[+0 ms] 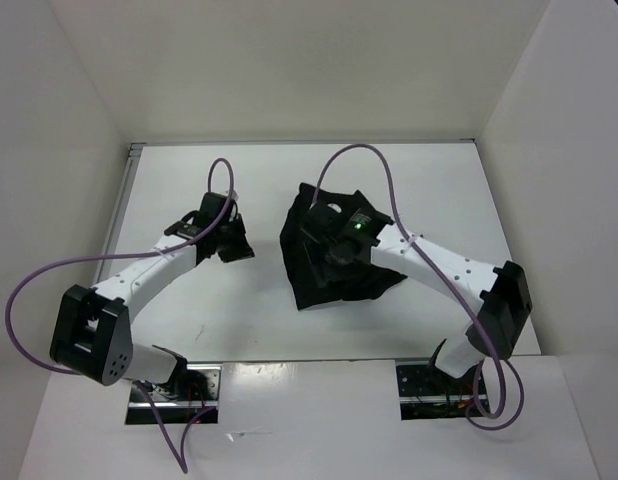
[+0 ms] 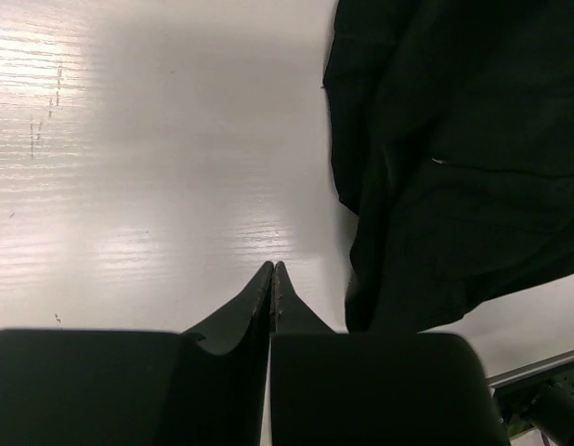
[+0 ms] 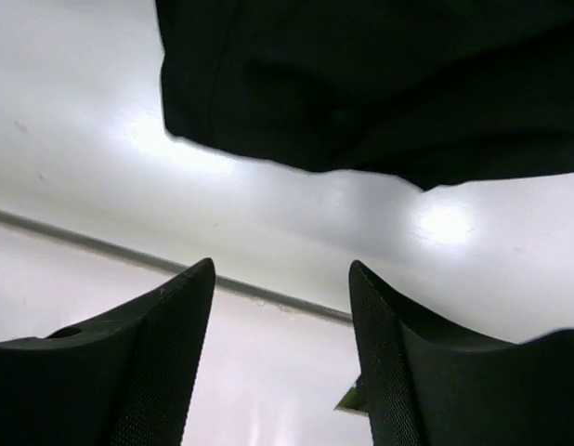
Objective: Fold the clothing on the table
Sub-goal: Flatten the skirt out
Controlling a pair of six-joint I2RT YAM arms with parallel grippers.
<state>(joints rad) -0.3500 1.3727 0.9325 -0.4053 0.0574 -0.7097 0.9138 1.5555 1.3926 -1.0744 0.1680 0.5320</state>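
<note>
**Workpiece.** The black, matte fabric garment with pleat-like ridges [image 1: 319, 275] lies in a crumpled heap on the glossy white rectangular tabletop [image 1: 189, 330]. It sits right of centre, well clear of all four table edges. Several folds overlap, and one pointed corner reaches toward the near edge.

**Left arm.** The white-and-black left arm [image 1: 149, 270] rises from its base at the near left corner. It bends at the elbow and reaches forward and to the right. Its wrist ends over bare tabletop, near the left edge of the garment but apart from it. The left gripper [image 2: 272, 271] has its two black fingers pressed together tip to tip, with nothing between them. In the left wrist view the garment fills the area ahead and to the right of the fingers.

**Right arm.** The white-and-black right arm [image 1: 439, 265] extends from its base at the near right, across to the left. Its wrist is positioned directly above the garment heap, and a small green indicator light [image 1: 358, 225] is lit on it. The right gripper [image 3: 280, 274] has its fingers spread wide and holds nothing. In the right wrist view the garment edge lies beyond the fingertips, apart from them.

**Cabling.** A purple cable [image 1: 367, 150] loops above each arm.
</note>
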